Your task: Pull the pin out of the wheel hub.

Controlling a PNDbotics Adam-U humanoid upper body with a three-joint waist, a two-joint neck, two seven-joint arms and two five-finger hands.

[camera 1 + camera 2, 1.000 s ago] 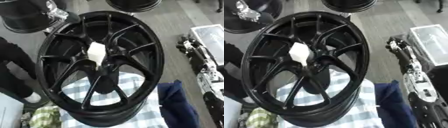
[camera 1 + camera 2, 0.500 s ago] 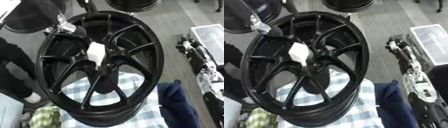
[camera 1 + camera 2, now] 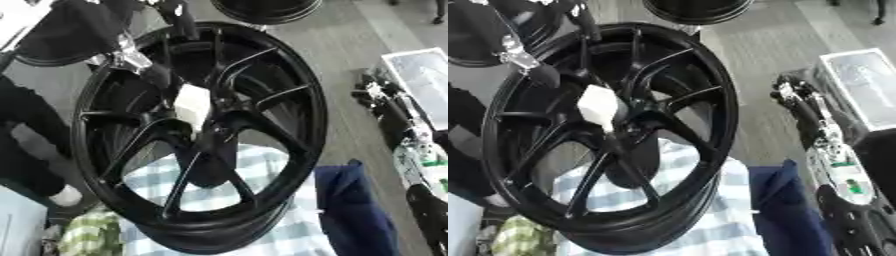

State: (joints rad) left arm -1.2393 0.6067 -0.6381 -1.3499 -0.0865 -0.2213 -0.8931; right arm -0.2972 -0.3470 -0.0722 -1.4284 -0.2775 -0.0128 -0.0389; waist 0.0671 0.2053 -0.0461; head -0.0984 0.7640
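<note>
Reach step: my left hand (image 3: 144,62) over upper-left rim of wheel hub (image 3: 201,140), fingers blurred, can't tell aperture. White pin (image 3: 192,102) at centre, just below-right of hand, untouched. Next: close on pin, pull outward. Right hand (image 3: 807,107) idle, far right.

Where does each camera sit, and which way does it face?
Left eye view: in the robot's head, looking down at the black multi-spoke alloy wheel and the white pin at its hub; left hand enters upper left, right arm at the right edge.
Right eye view: same head, slightly rightward, same downward look; right hand shows fuller at right.
Shared: wheel, pin, blue-white checked cloth, both arms.
</note>
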